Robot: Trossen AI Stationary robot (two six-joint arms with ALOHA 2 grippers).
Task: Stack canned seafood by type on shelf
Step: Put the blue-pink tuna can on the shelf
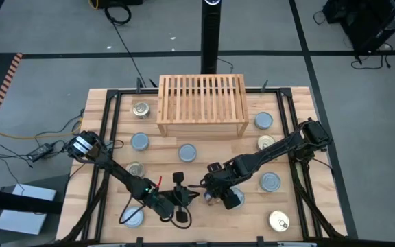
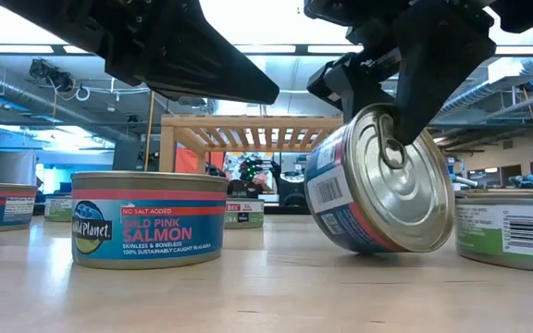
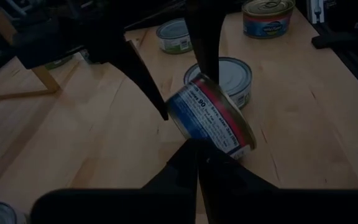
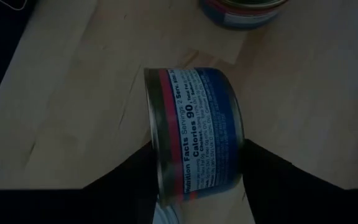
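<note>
right tool (image 1: 219, 195): fingers clasp tilted blue-red tin (image 2: 382, 185), its lower edge on tabletop (image 2: 266, 287) | left tool (image 1: 184, 199): closed, empty, just left

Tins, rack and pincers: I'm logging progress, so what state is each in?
Tilted tin: on its edge, between the right pincer's fingers.
Salmon tin: upright on the table.
Rack: slatted top bare, no tins on it.
Right pincer: gripping the tilted tin.
Left pincer: shut, holding nothing.
</note>
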